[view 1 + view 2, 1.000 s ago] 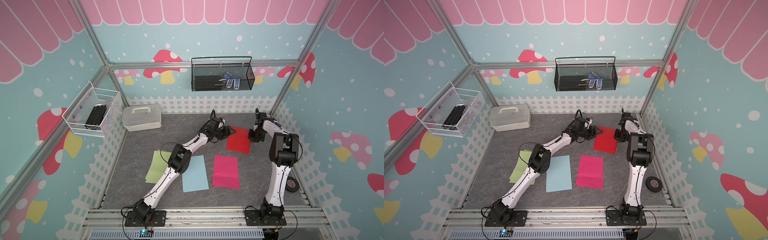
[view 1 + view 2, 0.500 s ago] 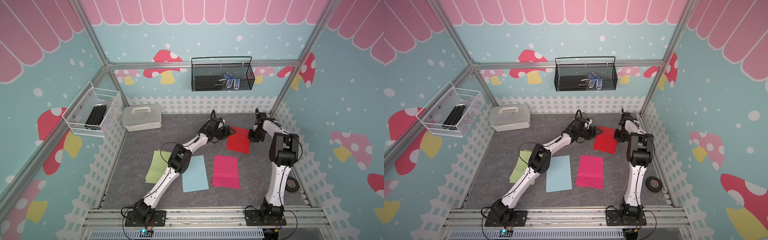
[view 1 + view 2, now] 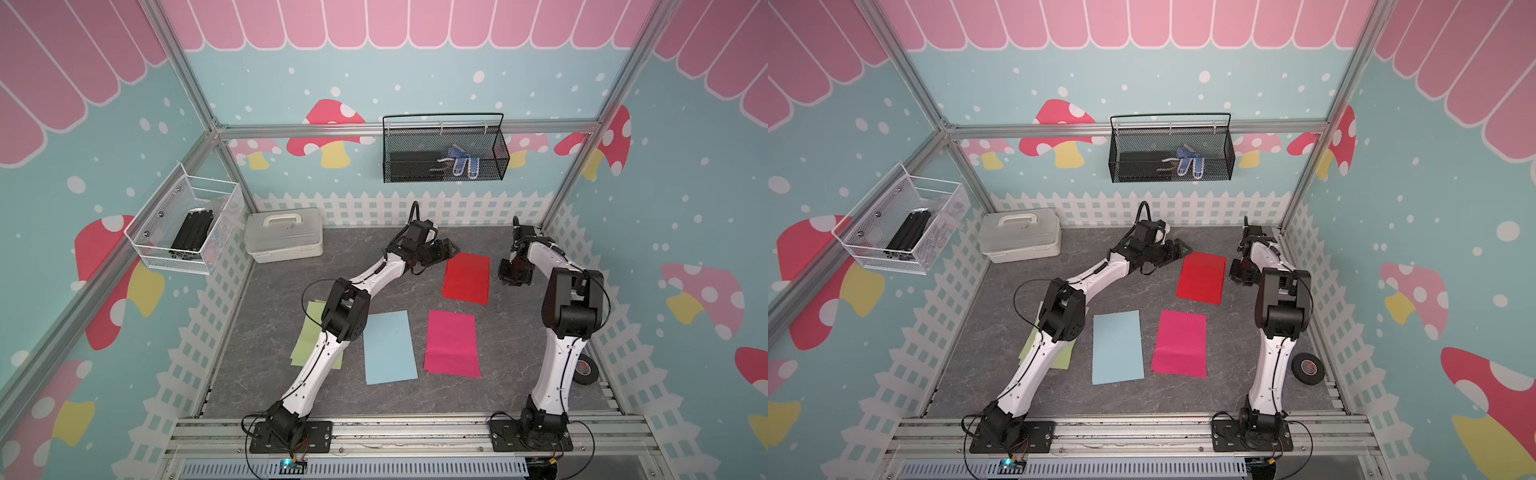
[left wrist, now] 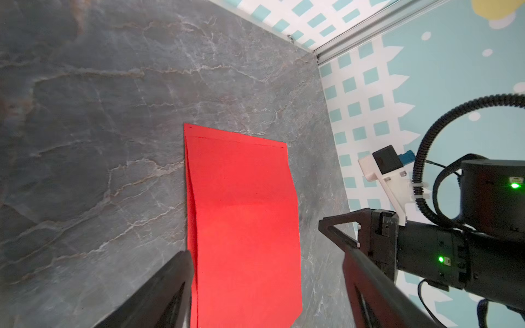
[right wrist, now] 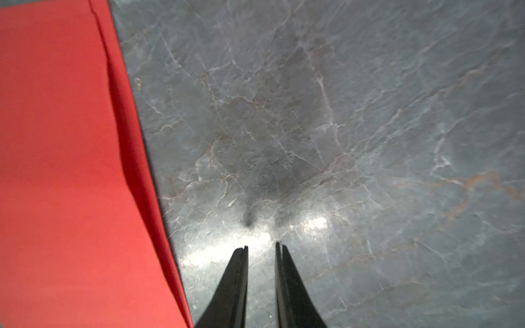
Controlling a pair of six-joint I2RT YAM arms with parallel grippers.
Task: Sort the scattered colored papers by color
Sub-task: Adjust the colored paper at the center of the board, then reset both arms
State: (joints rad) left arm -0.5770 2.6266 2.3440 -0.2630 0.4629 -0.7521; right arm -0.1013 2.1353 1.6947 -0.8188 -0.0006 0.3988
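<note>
top views both show the colors lying apart on the grey table (image 3: 270, 299): the red paper (image 3: 466, 277) toward the back, the pink paper (image 3: 452, 344) nearer the front, the blue paper (image 3: 390, 347) just beside the pink with a strip of bare table between, and the green paper (image 3: 308, 336) partly hidden under the left arm (image 3: 345, 316). bare table rings every sheet, widest along the front and between the white box (image 3: 284, 241) and the red paper; a tape roll (image 3: 586, 371) lies by the right wall. the left gripper (image 3: 451, 249) sits at the red paper's back left corner and the right gripper (image 3: 510, 277) just off its right long edge. left wrist view: the left gripper's fingers (image 4: 170, 289) stand wide, one by each long side of the red paper, gripping nothing; whether a tip touches the sheet i cannot tell. a second red edge peeks out from under the top sheet, and bare table flanks both long sides. right wrist view: the right gripper's fingers (image 5: 235, 284) stand narrowly apart, holding nothing, over bare table just beside the red paper's long edge, where a lower red sheet juts out; open table stretches beyond.
</note>
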